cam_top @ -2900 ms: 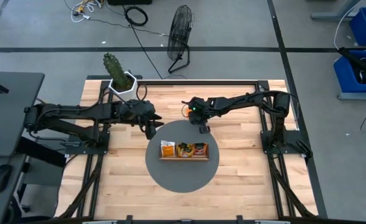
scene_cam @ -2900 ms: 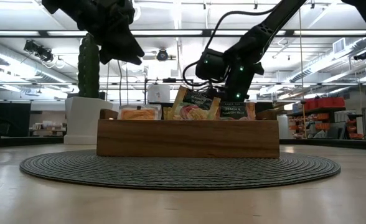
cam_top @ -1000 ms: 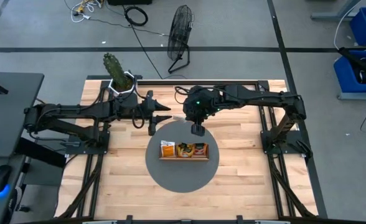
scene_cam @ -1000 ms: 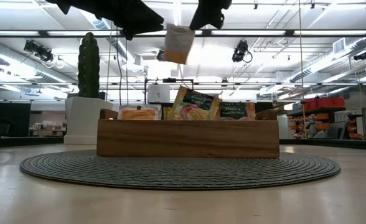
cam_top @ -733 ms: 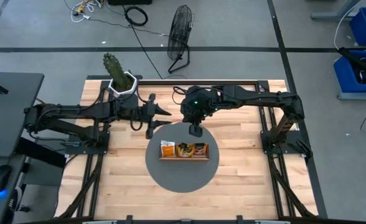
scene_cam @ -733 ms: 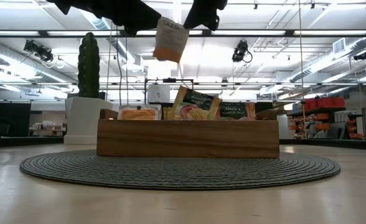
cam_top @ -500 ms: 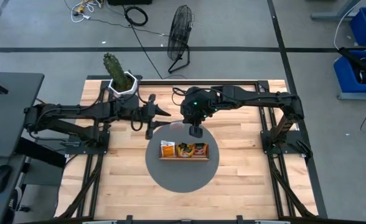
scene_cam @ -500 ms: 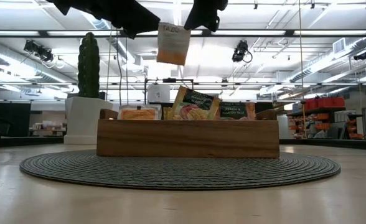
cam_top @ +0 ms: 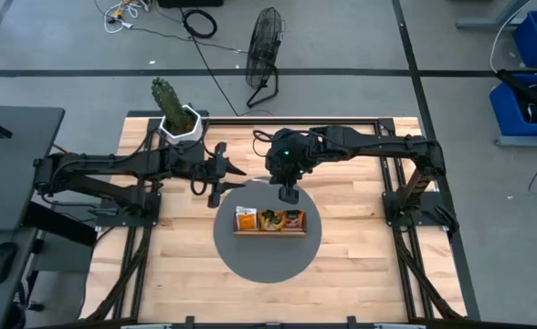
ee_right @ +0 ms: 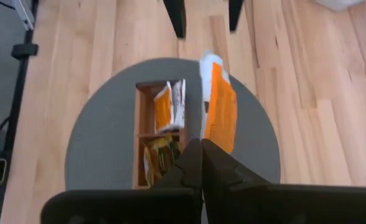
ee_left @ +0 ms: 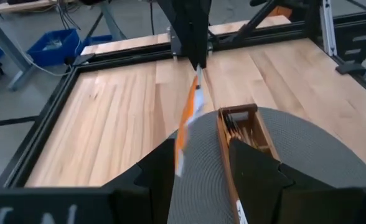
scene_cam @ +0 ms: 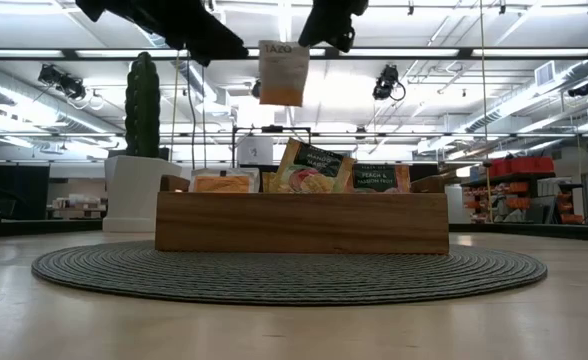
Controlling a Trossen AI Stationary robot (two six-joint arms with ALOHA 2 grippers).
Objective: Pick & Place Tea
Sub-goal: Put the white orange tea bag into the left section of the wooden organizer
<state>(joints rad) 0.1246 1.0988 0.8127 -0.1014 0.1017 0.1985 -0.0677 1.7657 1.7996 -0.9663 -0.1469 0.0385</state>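
Note:
A white and orange tea sachet (scene_cam: 283,72) hangs high over the table, with my right gripper (ee_right: 201,149) shut on it just beyond the far side of the wooden tray (cam_top: 268,231). The tray stands on a round grey mat (cam_top: 267,263), and several tea sachets (scene_cam: 312,168) stand upright in its compartments. My left gripper (ee_left: 198,163) is open a little to the left of the hanging sachet (ee_left: 188,118) and points at it. Its fingers (ee_right: 177,15) stay clear of the sachet. My right gripper pinches the sachet's top edge (ee_right: 215,144) between its two shut fingers, near one top corner (scene_cam: 302,46). The fingers slant down from above. The sachet hangs upright below them, clear of the tray and the mat.
A cactus in a white pot (cam_top: 179,119) stands at the table's far left corner, behind my left arm. Bare wood lies to the left, right and near side of the mat (scene_cam: 294,272). A black frame rail (cam_top: 287,119) runs along the far edge.
The sachet has swung a little and turned about under my right gripper, and its printed face now shows squarely in the low view. My left gripper has rolled slightly while staying open.

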